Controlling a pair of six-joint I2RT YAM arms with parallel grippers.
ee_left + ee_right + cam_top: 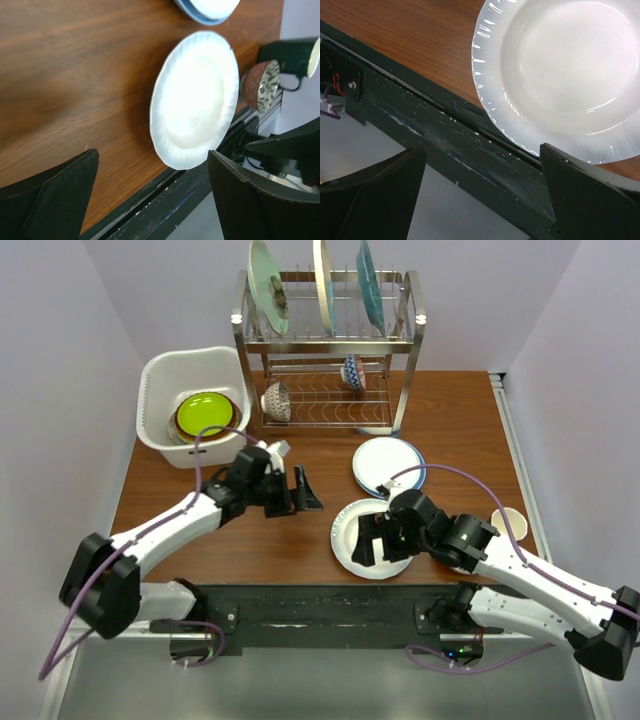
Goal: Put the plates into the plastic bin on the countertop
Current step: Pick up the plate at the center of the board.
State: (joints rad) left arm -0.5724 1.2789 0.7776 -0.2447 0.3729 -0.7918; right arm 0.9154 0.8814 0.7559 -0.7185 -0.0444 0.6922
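**Pick-up prepared at the near edge**

Nearest the arm bases, a round white plate with a fluted rim [345,540] is laid flat at the very edge of the reddish-brown wood-grain table [450,430], close against the black rail. The right claw [380,540] is held low over it, spread as wide as it goes, with nothing gripped. In the right wrist view the plate's near rim is framed between the two dark fingers. A rim pinch is judged to be intended, since a flat plate offers no other hold.

To the left and a little farther in, the left claw [295,495] is moving above bare wood, also wide open and empty. It is turned toward the white plate, and is judged to be moving in to grip it too.

Just behind the white plate, a round white plate with a blue rim [380,455] is laid flat, not yet binned.

At the far left, the white perforated plastic bin [152,405] is filled with a lime green plate [203,412] laid flat on an orange-red one [235,415].

At the back, three plates are stood on edge in the metal wire dish rack [330,340].
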